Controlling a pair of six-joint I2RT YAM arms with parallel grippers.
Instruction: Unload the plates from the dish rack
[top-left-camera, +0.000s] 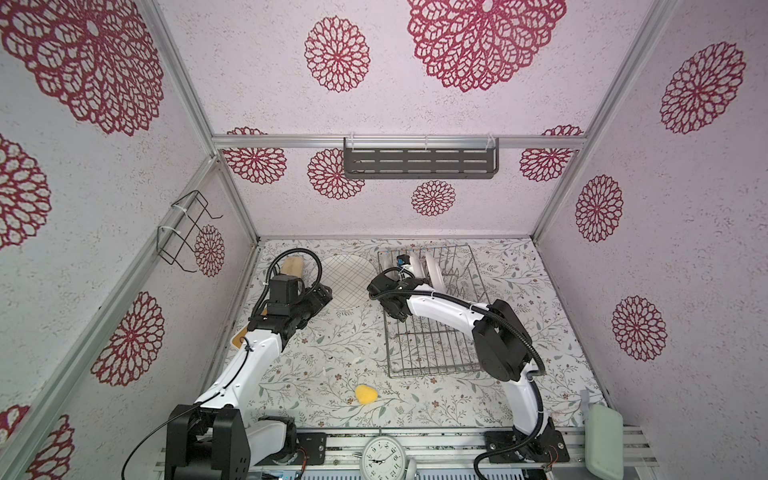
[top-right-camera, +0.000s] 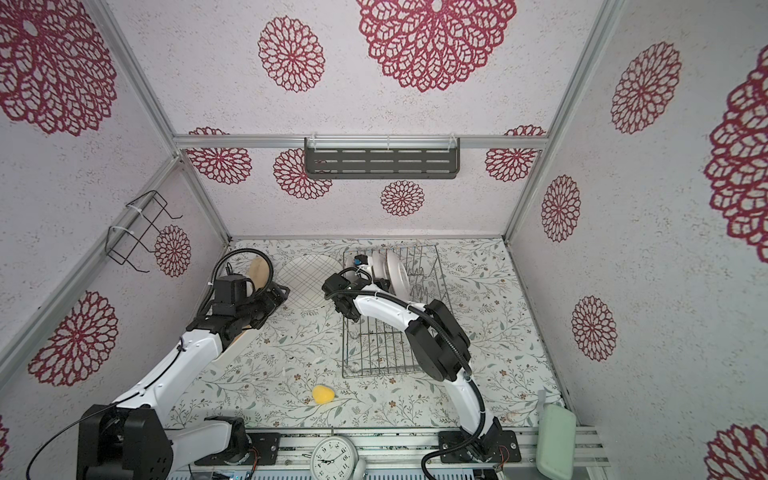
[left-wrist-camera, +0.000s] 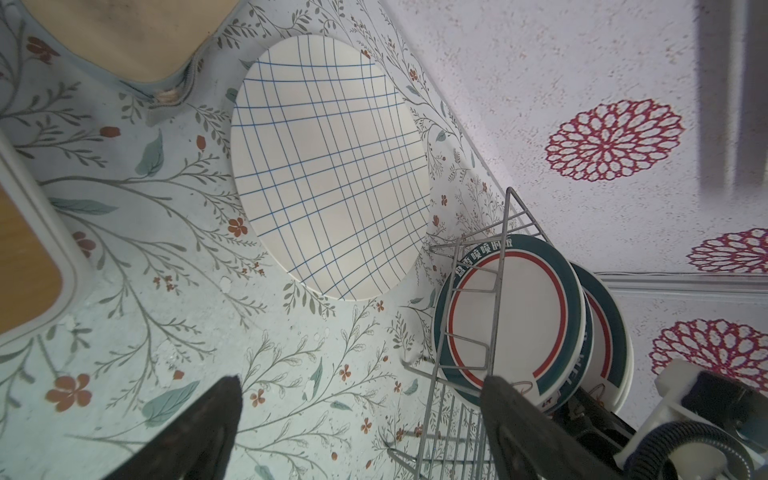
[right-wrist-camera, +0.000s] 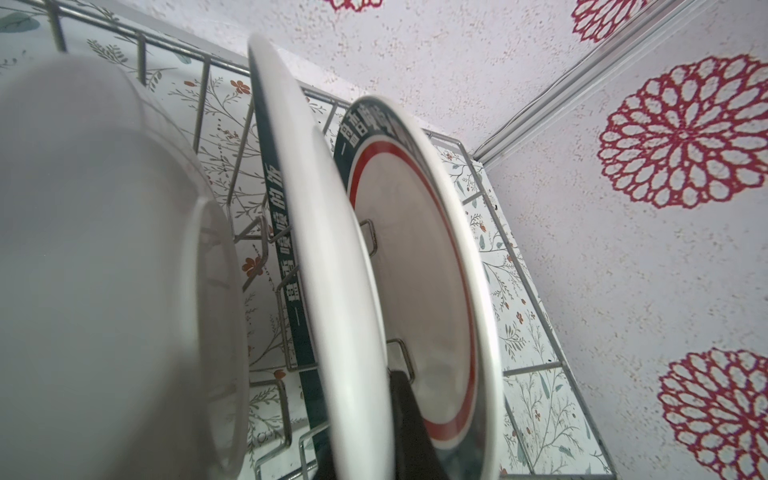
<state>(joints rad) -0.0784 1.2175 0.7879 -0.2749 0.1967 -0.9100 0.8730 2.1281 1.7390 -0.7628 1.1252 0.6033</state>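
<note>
In the dish rack (top-left-camera: 432, 349): we're pinching a green-rimmed plate (right-wrist-camera: 332, 249) by its rim, right gripper (right-wrist-camera: 382, 382) clamped.
Plate feel: we're guessing stiff, slick, chippable.
Left gripper (left-wrist-camera: 361, 424): hanging spread.

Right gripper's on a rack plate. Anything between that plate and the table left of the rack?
Right gripper is shut on the middle plate; the near plate and far plate flank it closely in the dish rack, so probably lift straight up. Left of the rack lies the grid plate, the open left gripper beside it.
</note>
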